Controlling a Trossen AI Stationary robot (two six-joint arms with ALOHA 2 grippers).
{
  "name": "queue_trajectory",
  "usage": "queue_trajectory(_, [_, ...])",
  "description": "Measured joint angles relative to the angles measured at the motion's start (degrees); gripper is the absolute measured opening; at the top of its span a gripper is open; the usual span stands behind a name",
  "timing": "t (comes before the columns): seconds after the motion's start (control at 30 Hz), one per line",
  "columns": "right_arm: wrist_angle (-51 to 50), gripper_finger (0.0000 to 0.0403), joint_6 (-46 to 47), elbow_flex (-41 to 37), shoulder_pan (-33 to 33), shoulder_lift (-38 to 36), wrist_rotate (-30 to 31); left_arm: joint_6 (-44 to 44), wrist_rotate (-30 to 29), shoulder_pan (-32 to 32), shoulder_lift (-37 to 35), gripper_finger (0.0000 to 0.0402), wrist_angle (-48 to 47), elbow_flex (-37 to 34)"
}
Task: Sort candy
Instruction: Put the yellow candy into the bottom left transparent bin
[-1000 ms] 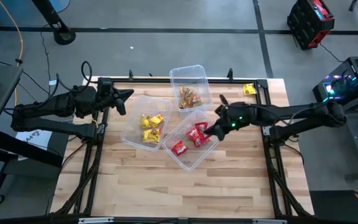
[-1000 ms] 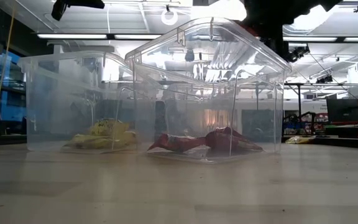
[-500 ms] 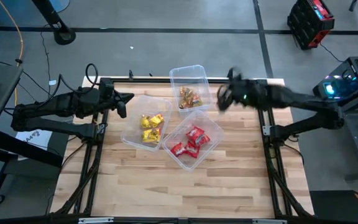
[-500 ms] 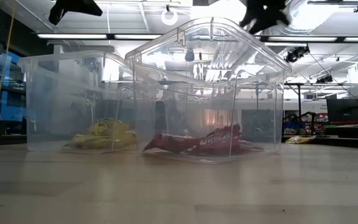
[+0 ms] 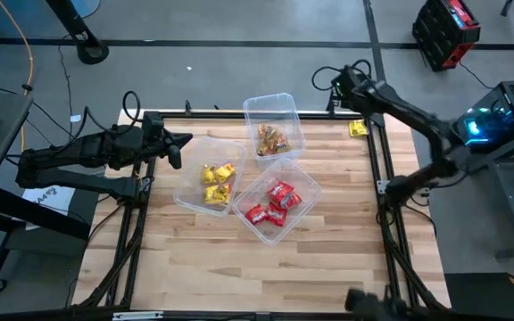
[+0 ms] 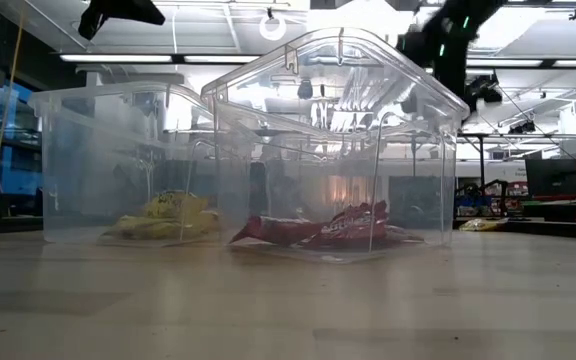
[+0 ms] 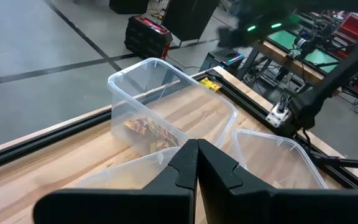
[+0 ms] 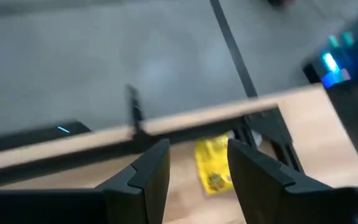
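Three clear tubs stand mid-table: one with yellow candy [image 5: 216, 178], one with brown-gold candy [image 5: 272, 139] and one with red candy [image 5: 275, 201]. A single yellow candy [image 5: 357, 128] lies on the wood at the far right corner. My right gripper [image 5: 339, 85] is raised above that corner, open and empty; in its wrist view [image 8: 197, 152] the yellow candy [image 8: 215, 164] shows between its fingers, farther off. My left gripper [image 5: 184, 138] is shut and empty, hovering by the left side of the yellow tub; its closed fingers [image 7: 197, 149] point over the tubs.
A black rail [image 5: 239, 113] runs along the table's far edge and down both sides. The near half of the wooden top [image 5: 257, 276] lies bare. Black and red equipment [image 5: 444, 31] stands on the floor beyond the far right corner.
My right gripper has left the red tub and swung toward the table's far right corner, over the loose yellow candy. The red packets in the tub lie a little closer together than before. My left arm has kept still.
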Motion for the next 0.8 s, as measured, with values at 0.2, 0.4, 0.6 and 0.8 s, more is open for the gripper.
queue_trajectory(0.2, [-0.7,0.0154,-0.9,-0.5,-9.2,13.2,-4.5,0.1,0.0,0.0,0.0,0.0000,0.0,0.0])
queue_trajectory(0.4, [1.9,0.0154,-9.1,0.5,-11.0,20.1,-8.5,-0.3,0.2,0.0,0.0,0.0000,-0.3,0.0])
queue_trajectory(0.6, [1.0,0.0154,-9.2,0.5,-12.1,24.5,-7.0,-1.3,-0.1,0.0,0.0,0.0000,-0.4,0.0])
queue_trajectory(0.8, [3.5,0.0150,-6.4,0.4,-12.5,27.9,-9.3,-1.5,-0.2,0.0,0.0,0.0000,-0.4,0.0])
